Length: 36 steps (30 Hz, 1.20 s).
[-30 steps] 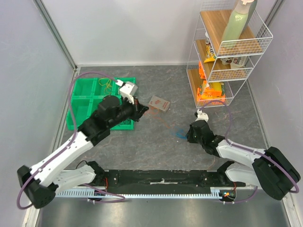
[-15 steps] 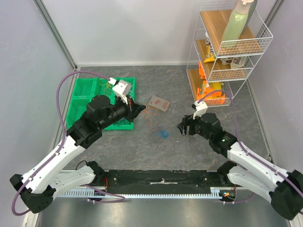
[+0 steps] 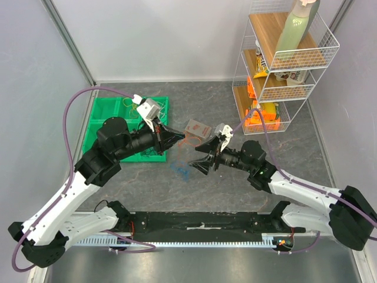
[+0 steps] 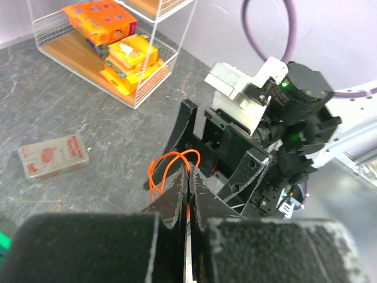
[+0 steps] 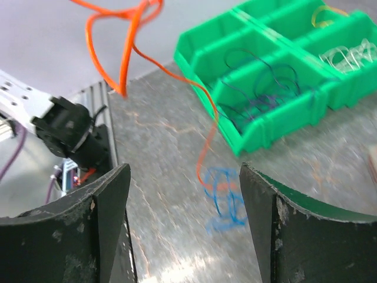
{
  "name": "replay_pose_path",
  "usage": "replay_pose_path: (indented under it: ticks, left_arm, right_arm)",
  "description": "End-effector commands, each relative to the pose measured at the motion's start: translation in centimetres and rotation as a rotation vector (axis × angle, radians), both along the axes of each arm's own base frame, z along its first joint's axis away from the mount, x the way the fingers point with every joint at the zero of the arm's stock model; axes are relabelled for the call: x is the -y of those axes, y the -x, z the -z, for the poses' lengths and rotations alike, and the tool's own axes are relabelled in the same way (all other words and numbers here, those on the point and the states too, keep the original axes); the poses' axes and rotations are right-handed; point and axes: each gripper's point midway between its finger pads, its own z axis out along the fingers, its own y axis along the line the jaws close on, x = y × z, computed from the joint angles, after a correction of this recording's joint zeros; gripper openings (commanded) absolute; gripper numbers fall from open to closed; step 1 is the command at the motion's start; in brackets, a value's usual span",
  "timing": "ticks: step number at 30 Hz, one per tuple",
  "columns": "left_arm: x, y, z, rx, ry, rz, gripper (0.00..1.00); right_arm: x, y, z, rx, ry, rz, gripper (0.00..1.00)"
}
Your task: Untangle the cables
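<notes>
your left pincer (image 4: 188, 175) pinches the orange cable (image 4: 174, 155) tight; your right pincer (image 5: 184, 180) stands spread wide near the blue cable (image 5: 224, 200) hanging tangled on the orange one.

Glossy green plastic bin tray (image 5: 277, 127), upper left; thin smooth orange cable (image 5: 132, 50); matt grey stone-patterned tabletop (image 3: 235, 112); white metal wire rack (image 3: 306, 52) with wooden shelves (image 3: 266, 26).
</notes>
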Motion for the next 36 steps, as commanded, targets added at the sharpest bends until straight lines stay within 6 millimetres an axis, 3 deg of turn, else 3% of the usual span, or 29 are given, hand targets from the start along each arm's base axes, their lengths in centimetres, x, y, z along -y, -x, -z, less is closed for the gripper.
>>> replay_pose_path:
  ticks: [1, 7, 14, 21, 22, 24, 29, 33, 36]
  left_arm:
    - [0.3, 2.7, -4.6, 0.064, 0.107, 0.120, 0.02]
    - [1.1, 5.2, -6.6, 0.094, 0.173, 0.266, 0.02]
    - [1.6, 7.3, -8.3, 0.120, 0.220, 0.391, 0.02]
    - [0.7, 7.6, -10.4, 0.205, 0.215, 0.371, 0.02]
    - [0.6, 7.5, -10.5, 0.210, 0.206, 0.358, 0.02]
    - [0.1, 6.8, -10.7, 0.227, 0.180, 0.306, 0.02]
    - [-1.9, 4.8, -10.8, 0.255, 0.110, 0.133, 0.02]
    - [-3.0, 3.4, -10.2, 0.263, 0.088, 0.032, 0.02]
    - [-2.8, 2.6, -8.4, 0.240, 0.016, 0.025, 0.02]
  right_arm:
    - [-1.8, 0.0, -8.1, 0.162, -0.249, -0.016, 0.82]
    - [-3.2, 1.0, -10.2, 0.178, -0.337, -0.039, 0.78]
    - [-2.3, -1.6, -9.0, 0.145, -0.295, 0.125, 0.65]
    - [-0.9, -0.6, -6.6, 0.080, -0.293, 0.138, 0.08]
    - [-0.2, -0.9, -5.9, 0.062, -0.277, 0.174, 0.00]
    - [1.4, -1.6, -4.6, 0.032, -0.232, 0.270, 0.00]
    - [8.6, -3.6, -2.3, 0.026, -0.117, 0.609, 0.00]
    - [13.3, -3.9, -2.3, 0.025, -0.055, 0.800, 0.00]
    - [16.5, -3.8, -4.0, 0.021, -0.076, 0.923, 0.00]
